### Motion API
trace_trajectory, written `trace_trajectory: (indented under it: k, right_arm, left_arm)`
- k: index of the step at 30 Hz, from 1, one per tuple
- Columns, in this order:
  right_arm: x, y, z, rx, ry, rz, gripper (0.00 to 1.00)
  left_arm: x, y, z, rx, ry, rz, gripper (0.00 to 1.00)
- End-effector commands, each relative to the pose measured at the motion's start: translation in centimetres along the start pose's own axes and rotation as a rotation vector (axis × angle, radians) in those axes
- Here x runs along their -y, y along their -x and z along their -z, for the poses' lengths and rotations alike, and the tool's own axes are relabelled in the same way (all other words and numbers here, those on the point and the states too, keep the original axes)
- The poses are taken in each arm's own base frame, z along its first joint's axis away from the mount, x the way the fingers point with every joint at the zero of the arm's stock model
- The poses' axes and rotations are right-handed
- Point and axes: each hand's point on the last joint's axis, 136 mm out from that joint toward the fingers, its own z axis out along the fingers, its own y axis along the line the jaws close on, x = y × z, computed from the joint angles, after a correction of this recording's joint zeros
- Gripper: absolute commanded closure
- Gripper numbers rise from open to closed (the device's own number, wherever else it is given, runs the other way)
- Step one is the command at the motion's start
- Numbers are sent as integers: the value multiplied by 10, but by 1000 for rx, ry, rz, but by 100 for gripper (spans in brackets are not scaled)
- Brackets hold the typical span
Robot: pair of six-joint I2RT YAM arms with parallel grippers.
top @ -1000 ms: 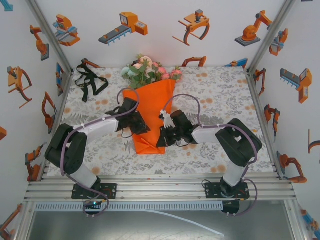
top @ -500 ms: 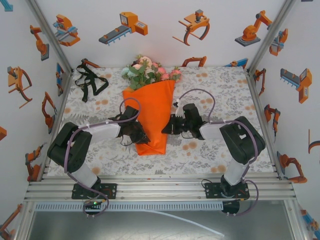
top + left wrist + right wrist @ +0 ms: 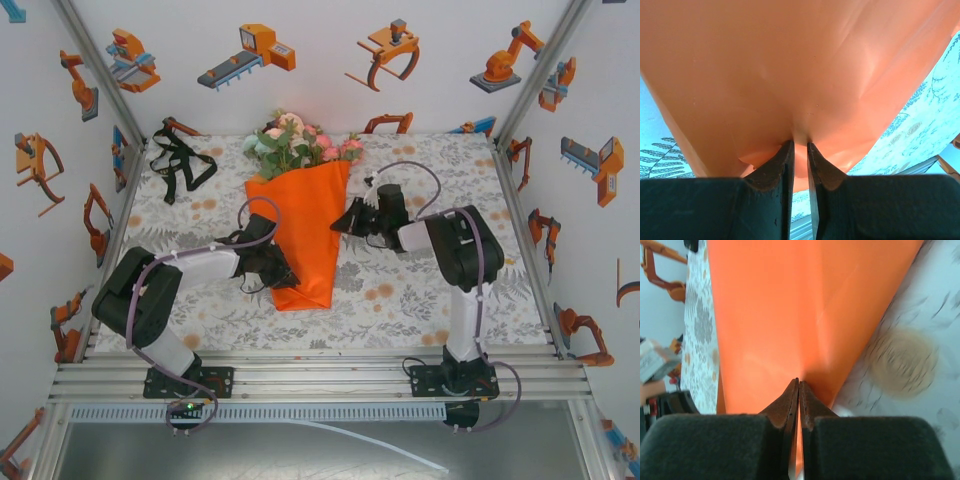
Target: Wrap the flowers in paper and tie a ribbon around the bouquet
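Bouquet [image 3: 305, 215] lies flat at centre of the top view, on the floral-print counter [image 3: 420, 290]. Paper [image 3: 310, 235] is a bright orange cone, wide end toward the top of the frame, narrow end toward the bottom. Flowers [image 3: 298, 140], pink, white and peach with green leaves, stick out of the wide end.

Left gripper [image 3: 283, 278] sits at the lower left edge of the cone, near the narrow end. In the left wrist view the left gripper [image 3: 800, 146] is narrow, with a small fold of orange paper [image 3: 790, 60] pinched between the tips and counter print at both lower sides.

Right gripper [image 3: 343, 222] is at the right edge of the cone, about mid-height. In the right wrist view the right gripper [image 3: 798, 382] has its fingers pressed together, tips up against the paper [image 3: 800, 300]. Cannot tell if any paper is caught between them. Counter [image 3: 920, 340] is to the right there, blurred.

Ribbon [image 3: 180, 160], black, lies in a loose tangle at the upper left of the counter, well apart from the bouquet and both grippers.
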Motion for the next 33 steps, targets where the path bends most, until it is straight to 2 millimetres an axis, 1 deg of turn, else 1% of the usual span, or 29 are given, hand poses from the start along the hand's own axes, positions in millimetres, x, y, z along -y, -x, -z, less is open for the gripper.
trace_trajectory:
  k: [1, 3, 9, 13, 16, 18, 19, 20, 21, 23, 25, 27, 29, 30, 33]
  right_arm:
    - [11, 37, -5, 83, 2, -4, 94]
    - [21, 51, -10, 103, -4, -12, 94]
    - [43, 80, -27, 109, -23, -20, 94]
    - [59, 99, -39, 115, -77, 2, 92]
    - [72, 116, -47, 125, -112, -5, 91]
    - [81, 130, -51, 124, -122, -41, 90]
    - [79, 138, -52, 128, -110, -37, 90]
    - [76, 147, -53, 142, -107, -31, 90]
    - [69, 157, -52, 150, -96, -22, 90]
    - [49, 171, -47, 151, -76, 4, 90]
    - [25, 178, -33, 153, -54, 29, 89]
    - [0, 180, -12, 178, -29, 60, 87]
    - [-26, 173, 14, 199, -7, 90, 86]
    - [-36, 167, 23, 198, 0, 101, 86]
    - [-60, 140, 53, 184, -5, 140, 85]
  left_arm:
    - [-38, -19, -3, -41, 120, 15, 78]
    - [-37, -19, -1, -37, 116, 17, 78]
    - [-38, -19, 3, -31, 115, 16, 78]
    - [-38, -19, 4, -27, 116, 18, 78]
    - [-39, -19, 4, -27, 115, 19, 78]
    - [-39, -20, 3, -29, 112, 18, 78]
    - [-39, -20, 3, -29, 110, 18, 78]
    - [-38, -20, 4, -27, 105, 16, 78]
    - [-36, -20, 4, -27, 100, 14, 78]
    - [-34, -18, 6, -23, 96, 8, 78]
    - [-29, -15, 9, -14, 88, -5, 78]
    - [-21, -10, 14, 0, 67, -15, 77]
    - [-7, -7, 18, 3, 23, -22, 74]
    - [0, -5, 21, 6, 3, -28, 72]
    - [16, 1, 32, 28, -33, -44, 66]
